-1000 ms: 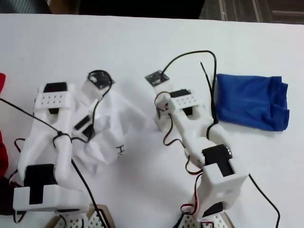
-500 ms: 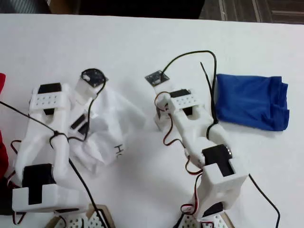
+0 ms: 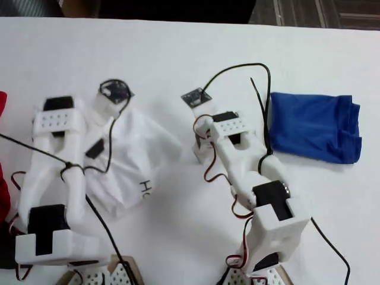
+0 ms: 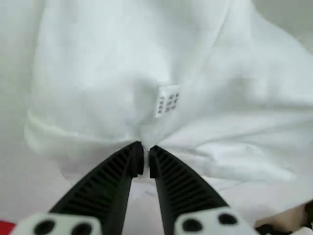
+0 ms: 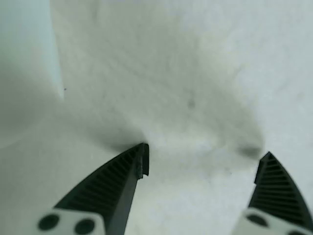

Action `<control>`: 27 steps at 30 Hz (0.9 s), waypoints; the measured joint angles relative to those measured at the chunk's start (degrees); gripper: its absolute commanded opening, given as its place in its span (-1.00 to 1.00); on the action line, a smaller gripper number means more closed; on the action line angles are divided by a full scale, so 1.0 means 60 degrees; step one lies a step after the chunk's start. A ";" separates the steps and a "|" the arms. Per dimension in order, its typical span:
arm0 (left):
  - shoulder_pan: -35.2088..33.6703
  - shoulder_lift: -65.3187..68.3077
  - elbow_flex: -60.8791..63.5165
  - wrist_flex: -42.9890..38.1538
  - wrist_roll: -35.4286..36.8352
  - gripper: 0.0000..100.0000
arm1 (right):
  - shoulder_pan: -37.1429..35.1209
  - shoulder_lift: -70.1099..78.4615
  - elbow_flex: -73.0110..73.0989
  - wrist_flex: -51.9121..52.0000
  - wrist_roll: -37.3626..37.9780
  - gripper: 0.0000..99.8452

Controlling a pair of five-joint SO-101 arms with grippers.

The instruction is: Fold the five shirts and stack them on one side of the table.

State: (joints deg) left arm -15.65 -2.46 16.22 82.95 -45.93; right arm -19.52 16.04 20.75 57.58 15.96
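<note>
A white shirt [image 3: 139, 160] lies crumpled and unfolded near 8 o'clock on the counter [image 3: 178, 53], a small tag [image 4: 167, 101] showing, its cloth pinched in the left hand [image 4: 145, 149]. A blue shirt [image 3: 314, 126] lies folded at 3 o'clock. A red shirt [image 3: 3, 199] shows at the 9 o'clock edge.

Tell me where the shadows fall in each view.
High view: even light, with a faint shadow along the blue shirt's near edge and soft grey ones on the table between the arms. Left wrist view: the white shirt's folds are shaded just ahead of the left gripper, which pinches the cloth. Right wrist view: a soft dark shadow lies on the table ahead of the open right gripper.
</note>
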 measured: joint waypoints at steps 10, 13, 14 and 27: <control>-0.0498 -0.1231 -0.5524 0.3004 -0.0147 -0.95 | 0.0000 0.0000 0.0000 -0.0073 0.0000 -0.31; -0.1158 -0.1729 -0.5656 0.3062 -0.0674 -0.95 | 0.0015 -0.0015 -0.0059 0.0029 0.0000 -0.31; -0.1465 -0.1832 -0.5656 0.3062 -0.0923 -0.95 | 0.0029 -0.0015 -0.0161 0.0161 0.0000 -0.31; -0.5582 -0.2022 -0.5656 0.2725 -0.3194 -0.95 | -0.0894 0.0308 -0.4205 0.2769 0.0000 -0.31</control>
State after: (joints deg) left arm -49.14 -14.59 -17.71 99.30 -65.10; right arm -24.88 17.89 -4.48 74.20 15.96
